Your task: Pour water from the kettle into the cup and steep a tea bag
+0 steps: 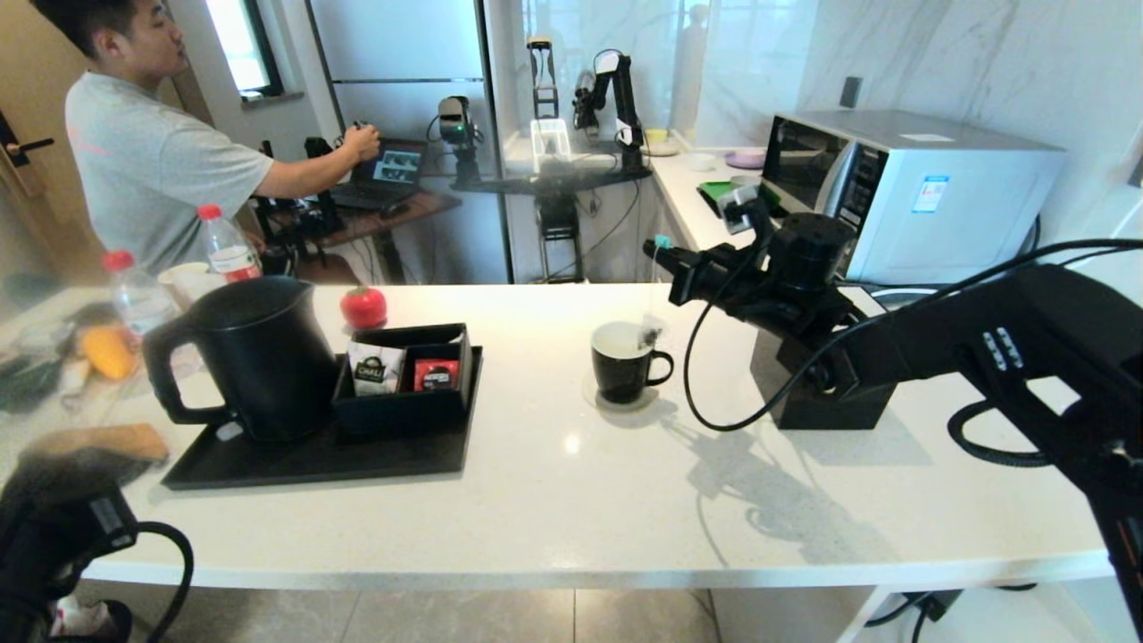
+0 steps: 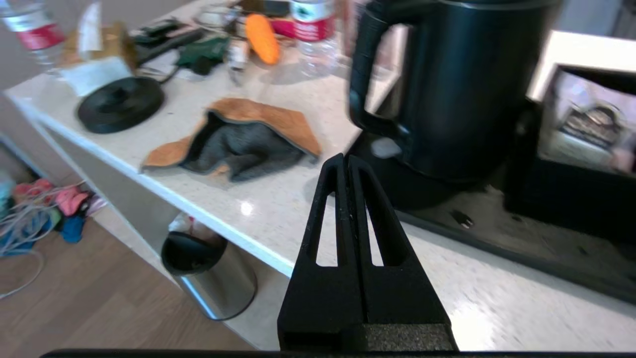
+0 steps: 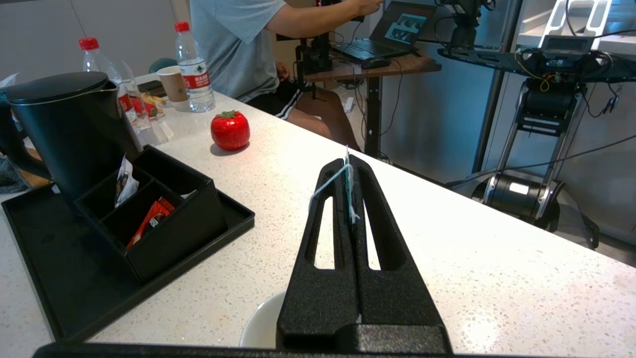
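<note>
Right gripper (image 1: 668, 254) pinches the string so the tea bag (image 1: 649, 329) dangles at the cup's (image 1: 622, 362) one o'clock rim; left gripper (image 2: 346, 164), clamped empty, is moving.

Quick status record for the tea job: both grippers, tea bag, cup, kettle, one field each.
right gripper: above the cup, shut on the tea bag's string and tag
tea bag: hanging on its string at the cup's rim
cup: upright on the counter, handle toward the robot's right
kettle: lid on, standing on the black tray
left gripper: shut, empty, low near the counter edge, short of the kettle handle
</note>
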Robot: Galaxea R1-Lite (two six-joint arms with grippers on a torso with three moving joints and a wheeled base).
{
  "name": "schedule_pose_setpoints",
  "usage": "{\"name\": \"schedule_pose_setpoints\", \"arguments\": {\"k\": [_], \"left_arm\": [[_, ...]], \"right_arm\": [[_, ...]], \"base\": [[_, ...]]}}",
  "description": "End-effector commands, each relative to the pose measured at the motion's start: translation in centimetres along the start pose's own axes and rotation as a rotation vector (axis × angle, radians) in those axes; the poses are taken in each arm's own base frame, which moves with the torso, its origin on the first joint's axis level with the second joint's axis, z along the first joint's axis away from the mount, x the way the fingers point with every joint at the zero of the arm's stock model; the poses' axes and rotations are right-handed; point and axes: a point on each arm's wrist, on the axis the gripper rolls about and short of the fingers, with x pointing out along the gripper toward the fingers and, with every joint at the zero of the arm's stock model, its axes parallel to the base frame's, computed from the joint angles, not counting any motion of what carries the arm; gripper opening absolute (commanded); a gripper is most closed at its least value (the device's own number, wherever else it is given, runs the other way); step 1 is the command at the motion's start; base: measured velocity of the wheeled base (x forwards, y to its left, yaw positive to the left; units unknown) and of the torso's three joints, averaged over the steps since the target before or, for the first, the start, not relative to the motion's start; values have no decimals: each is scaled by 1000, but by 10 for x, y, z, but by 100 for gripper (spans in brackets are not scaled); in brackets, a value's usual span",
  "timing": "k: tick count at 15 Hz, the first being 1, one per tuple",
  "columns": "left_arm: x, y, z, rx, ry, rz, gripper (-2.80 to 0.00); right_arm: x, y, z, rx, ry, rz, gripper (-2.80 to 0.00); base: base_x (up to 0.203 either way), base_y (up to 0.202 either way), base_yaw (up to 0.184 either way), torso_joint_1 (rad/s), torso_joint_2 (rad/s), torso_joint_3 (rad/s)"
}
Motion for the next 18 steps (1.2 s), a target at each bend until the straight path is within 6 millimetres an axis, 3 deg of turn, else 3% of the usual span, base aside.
{"name": "schedule_pose_setpoints", "arguments": {"k": [1, 4, 8, 13, 15, 18], "left_arm": [[-3, 8, 6, -30, -39, 43, -280], [-6, 11, 7, -34, -47, 51, -280], [-14, 16, 10, -51, -73, 46, -280], [-48, 39, 11, -90, -132, 65, -280], [-67, 48, 4, -80, -146, -9, -280], [-85, 52, -15, -2, -83, -283, -280]], "right_arm": [[1, 1, 1, 0, -6, 7, -280], [2, 5, 0, -1, 0, 13, -280], [4, 24, -10, 18, 34, 44, -280], [9, 41, -15, 24, 44, 81, -280], [10, 42, -14, 24, 41, 84, -280], [11, 45, -14, 25, 41, 91, -280]], "base": [[0, 0, 0, 0, 0, 0], [0, 0, 0, 0, 0, 0], [0, 0, 0, 0, 0, 0], [0, 0, 0, 0, 0, 0], [0, 0, 0, 0, 0, 0], [0, 0, 0, 0, 0, 0]]}}
